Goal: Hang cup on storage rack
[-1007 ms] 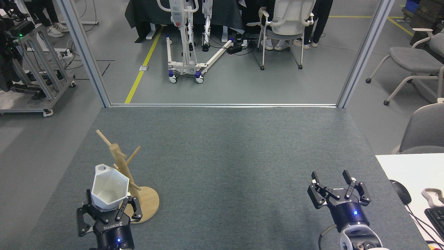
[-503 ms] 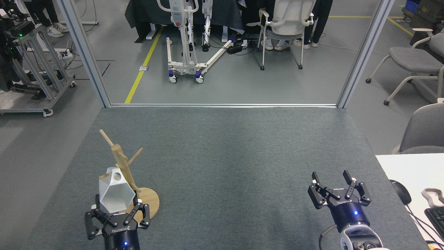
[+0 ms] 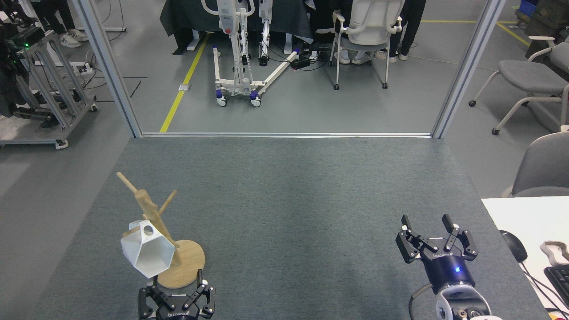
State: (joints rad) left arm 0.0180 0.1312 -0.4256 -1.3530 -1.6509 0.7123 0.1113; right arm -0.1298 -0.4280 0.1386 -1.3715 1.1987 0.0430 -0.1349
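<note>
The white faceted cup (image 3: 149, 252) hangs tilted on a left-hand peg of the light wooden storage rack (image 3: 153, 218), its round side hole facing up. The rack stands on its round disc base at the table's front left. Just below that base, at the bottom edge of the head view, my left gripper (image 3: 175, 291) is open and apart from the cup, holding nothing. Far over at the front right, my right gripper (image 3: 429, 226) is also open, with nothing between its fingers.
The grey felt table (image 3: 289, 200) ends at a metal rail at the back. A white desk (image 3: 524, 222) with a mouse and keyboard adjoins it on the right. Chairs, a wheeled white frame and people's legs are on the floor beyond.
My left gripper let go of the cup and drew back down and to the right. The cup now hangs on the rack, which shifted slightly. The right gripper stayed put.
</note>
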